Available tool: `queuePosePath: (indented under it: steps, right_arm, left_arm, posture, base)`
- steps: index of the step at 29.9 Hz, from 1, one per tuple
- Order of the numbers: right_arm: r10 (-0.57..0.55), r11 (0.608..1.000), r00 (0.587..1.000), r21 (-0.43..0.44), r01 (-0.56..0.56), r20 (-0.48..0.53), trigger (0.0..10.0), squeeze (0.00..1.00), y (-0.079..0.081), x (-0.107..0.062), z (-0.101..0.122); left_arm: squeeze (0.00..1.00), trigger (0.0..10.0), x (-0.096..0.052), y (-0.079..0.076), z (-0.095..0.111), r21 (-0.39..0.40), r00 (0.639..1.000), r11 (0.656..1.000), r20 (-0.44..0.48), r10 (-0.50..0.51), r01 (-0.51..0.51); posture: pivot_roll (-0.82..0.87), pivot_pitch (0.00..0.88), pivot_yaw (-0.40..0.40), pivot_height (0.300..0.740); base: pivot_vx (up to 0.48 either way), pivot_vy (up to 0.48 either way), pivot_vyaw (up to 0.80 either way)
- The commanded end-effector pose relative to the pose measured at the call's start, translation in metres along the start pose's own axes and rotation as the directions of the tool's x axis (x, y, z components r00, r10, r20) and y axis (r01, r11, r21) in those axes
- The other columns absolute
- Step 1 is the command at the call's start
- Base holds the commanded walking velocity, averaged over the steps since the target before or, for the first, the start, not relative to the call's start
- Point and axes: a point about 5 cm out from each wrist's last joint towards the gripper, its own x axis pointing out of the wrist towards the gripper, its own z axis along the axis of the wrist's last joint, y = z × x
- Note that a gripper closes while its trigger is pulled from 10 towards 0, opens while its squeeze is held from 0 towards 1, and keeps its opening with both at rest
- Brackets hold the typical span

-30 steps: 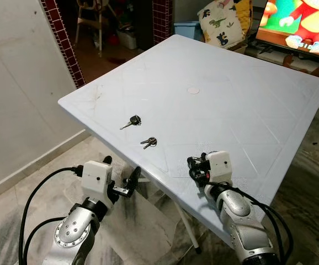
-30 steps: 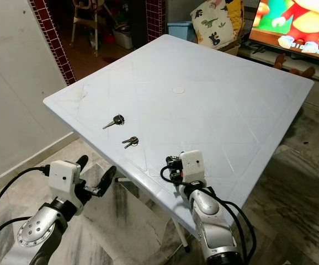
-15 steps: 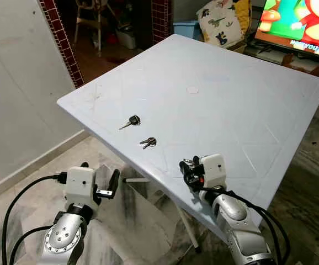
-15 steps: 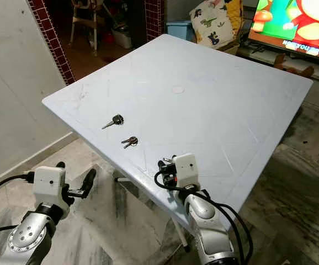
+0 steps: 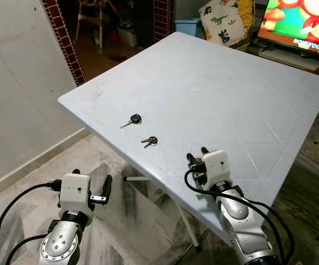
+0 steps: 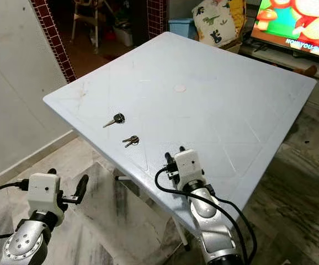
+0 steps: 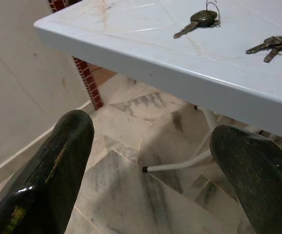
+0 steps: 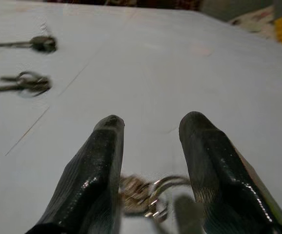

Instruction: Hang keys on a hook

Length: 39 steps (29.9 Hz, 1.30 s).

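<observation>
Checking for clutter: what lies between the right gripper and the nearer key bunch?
Only bare white table separates right gripper and key bunch; the left eye view shows it.

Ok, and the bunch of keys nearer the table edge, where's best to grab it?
Take the bunch of keys at its ring end, where heads and ring bunch together; the blades lie flat on the white table and offer little to pinch. Probably come straight down from above, fingers straddling the ring.

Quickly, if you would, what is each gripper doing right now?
Left gripper: open, holding nothing.
Right gripper: fingers apart around a key ring; firm grip cannot be told.
</observation>
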Motion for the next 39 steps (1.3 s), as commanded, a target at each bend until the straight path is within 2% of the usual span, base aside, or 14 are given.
queuePosePath:
  steps: [1, 10, 13, 14, 17, 25, 29, 30, 31, 34, 36, 37, 39]
  right_arm:
    - [0.006, 1.000, 1.000, 0.015, -0.006, 0.007, 10.0, 0.00, 0.002, 0.001, 0.002]
    - [0.062, 0.998, 0.998, 0.018, -0.061, -0.033, 10.0, 0.00, 0.008, -0.002, -0.003]
    - [0.122, 0.992, 0.986, -0.014, -0.125, -0.116, 10.0, 0.00, 0.012, -0.003, -0.010]
    - [0.122, 0.992, 0.986, -0.014, -0.125, -0.116, 10.0, 0.00, 0.012, -0.003, -0.010]
    - [0.096, 0.992, 0.980, -0.068, -0.109, -0.176, 10.0, 0.00, 0.007, -0.005, -0.012]
    - [-0.007, 0.989, 0.981, -0.145, -0.022, -0.196, 10.0, 0.00, -0.009, -0.009, -0.009]
    - [0.010, 0.992, 0.978, -0.124, -0.037, -0.210, 10.0, 0.00, -0.009, -0.012, -0.010]
    - [0.049, 0.995, 0.978, -0.076, -0.066, -0.204, 10.0, 0.00, -0.005, -0.012, -0.009]
    - [0.134, 0.991, 0.975, -0.001, -0.136, -0.180, 10.0, 0.00, 0.004, -0.013, -0.005]
    - [0.217, 0.976, 0.963, 0.027, -0.215, -0.159, 10.0, 0.00, 0.012, -0.016, 0.000]
    - [0.212, 0.977, 0.963, 0.013, -0.213, -0.164, 10.0, 0.00, 0.012, -0.017, 0.000]
    - [0.178, 0.984, 0.971, -0.001, -0.180, -0.160, 10.0, 0.00, 0.007, -0.017, 0.001]
    - [0.127, 0.991, 0.982, -0.020, -0.131, -0.142, 10.0, 0.00, 0.000, -0.017, 0.005]
  left_arm:
    - [0.00, 10.0, -0.002, 0.002, 0.002, 0.009, 1.000, 1.000, 0.013, 0.000, 0.000]
    - [0.00, 10.0, 0.005, -0.008, 0.010, 0.024, 0.997, 0.998, 0.042, -0.061, 0.060]
    - [0.00, 10.0, 0.006, -0.011, 0.010, 0.017, 0.996, 0.997, 0.042, -0.073, 0.072]
    - [0.00, 10.0, 0.006, -0.011, 0.010, 0.017, 0.996, 0.997, 0.042, -0.073, 0.072]
    - [0.00, 10.0, 0.006, -0.012, 0.009, 0.017, 0.996, 0.997, 0.038, -0.081, 0.080]
    - [0.00, 10.0, 0.007, -0.014, 0.009, 0.008, 0.995, 0.996, 0.038, -0.094, 0.094]
    - [0.00, 10.0, 0.008, -0.015, 0.008, 0.006, 0.994, 0.995, 0.035, -0.103, 0.102]
    - [0.00, 10.0, 0.008, -0.016, 0.008, 0.006, 0.994, 0.994, 0.035, -0.107, 0.107]
    - [0.00, 10.0, 0.009, -0.018, 0.009, -0.006, 0.991, 0.992, 0.035, -0.129, 0.129]
    - [0.00, 10.0, 0.010, -0.024, 0.010, -0.033, 0.982, 0.982, 0.036, -0.185, 0.186]
    - [0.00, 10.0, 0.010, -0.032, 0.011, -0.035, 0.967, 0.967, 0.039, -0.251, 0.253]
    - [0.00, 10.0, 0.008, -0.041, 0.012, -0.037, 0.946, 0.946, 0.042, -0.320, 0.322]
    - [0.00, 10.0, 0.007, -0.048, 0.012, -0.045, 0.927, 0.926, 0.038, -0.372, 0.374]
  posture:
    - [0.07, 0.082, 0.055, 0.740]
    - [0.06, 0.084, 0.062, 0.740]
    - [0.06, 0.086, 0.062, 0.740]
    - [0.06, 0.086, 0.062, 0.740]
    - [0.06, 0.086, 0.060, 0.740]
    - [0.05, 0.086, 0.058, 0.740]
    - [0.04, 0.088, 0.061, 0.740]
    - [0.04, 0.088, 0.062, 0.740]
    - [0.04, 0.088, 0.063, 0.740]
    - [0.03, 0.087, 0.064, 0.740]
    - [0.03, 0.084, 0.061, 0.740]
    - [0.03, 0.082, 0.059, 0.740]
    - [0.03, 0.082, 0.059, 0.740]
  base:
    - [0.000, 0.000, 0.00]
    - [0.000, 0.000, 0.00]
    - [0.000, 0.000, 0.00]
    - [0.000, 0.000, 0.00]
    - [0.000, 0.000, 0.00]
    - [0.000, 0.000, 0.00]
    - [0.000, 0.000, 0.00]
    - [0.000, 0.000, 0.00]
    - [0.000, 0.000, 0.00]
    - [0.000, 0.000, 0.00]
    - [0.000, 0.000, 0.00]
    - [0.000, 0.000, 0.00]
    - [0.000, 0.000, 0.00]
